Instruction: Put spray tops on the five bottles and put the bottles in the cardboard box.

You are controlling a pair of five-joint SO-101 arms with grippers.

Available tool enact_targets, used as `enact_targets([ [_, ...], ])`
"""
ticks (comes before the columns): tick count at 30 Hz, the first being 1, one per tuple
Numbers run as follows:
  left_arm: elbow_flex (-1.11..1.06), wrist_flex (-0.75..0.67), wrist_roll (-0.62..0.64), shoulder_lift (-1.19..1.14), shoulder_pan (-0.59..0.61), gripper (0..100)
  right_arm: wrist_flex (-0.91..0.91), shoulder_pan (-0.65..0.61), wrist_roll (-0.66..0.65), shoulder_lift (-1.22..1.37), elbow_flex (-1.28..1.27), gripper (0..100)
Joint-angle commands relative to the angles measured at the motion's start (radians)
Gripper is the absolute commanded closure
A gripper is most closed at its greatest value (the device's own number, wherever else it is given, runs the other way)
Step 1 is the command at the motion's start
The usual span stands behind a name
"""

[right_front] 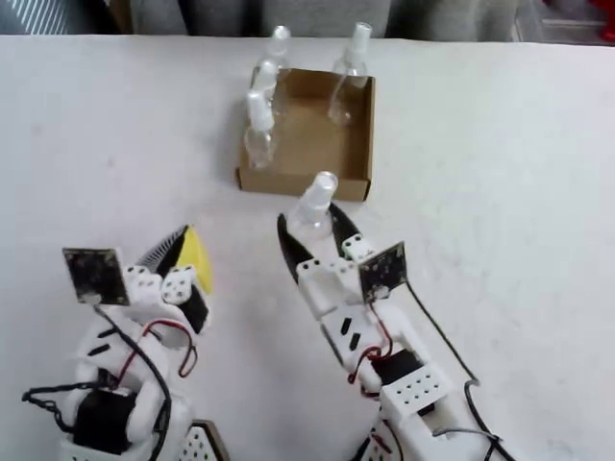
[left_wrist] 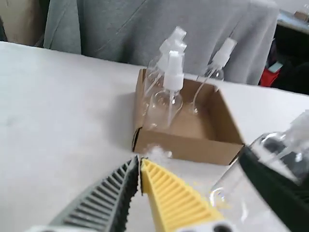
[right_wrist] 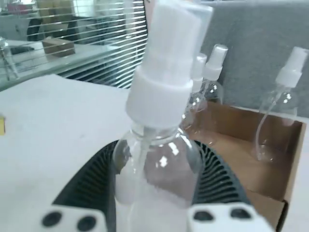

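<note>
White matte table (right_front: 500, 144) w/ faint grey smudges, grey fabric (left_wrist: 145, 29) draped along far edge, red item (right_front: 607, 21) past far-rt corner, slatted window blinds (right_wrist: 116, 34) past far-left corner w/ daylight thru and a desk (right_wrist: 77, 55) beyond w/ brown box (right_wrist: 58, 46); light even, soft.

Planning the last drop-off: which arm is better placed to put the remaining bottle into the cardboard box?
Right: the right end effector is shut on the capped spray bottle in front of the cardboard box; the left end effector is shut, empty and farther off.
</note>
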State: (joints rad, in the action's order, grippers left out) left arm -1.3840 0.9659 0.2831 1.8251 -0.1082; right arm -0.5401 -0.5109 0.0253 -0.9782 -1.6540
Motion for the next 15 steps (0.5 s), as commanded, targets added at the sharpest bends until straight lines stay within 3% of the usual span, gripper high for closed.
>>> enact_targets([
  [1,-0.048,0.005,-0.117,0.007,0.041,98,-0.076,0.056,0.006,-0.002,0.020,98.2],
  [15,-0.308,-0.157,-0.218,0.002,0.139,98,-0.188,0.140,0.006,0.008,0.138,98.2],
])
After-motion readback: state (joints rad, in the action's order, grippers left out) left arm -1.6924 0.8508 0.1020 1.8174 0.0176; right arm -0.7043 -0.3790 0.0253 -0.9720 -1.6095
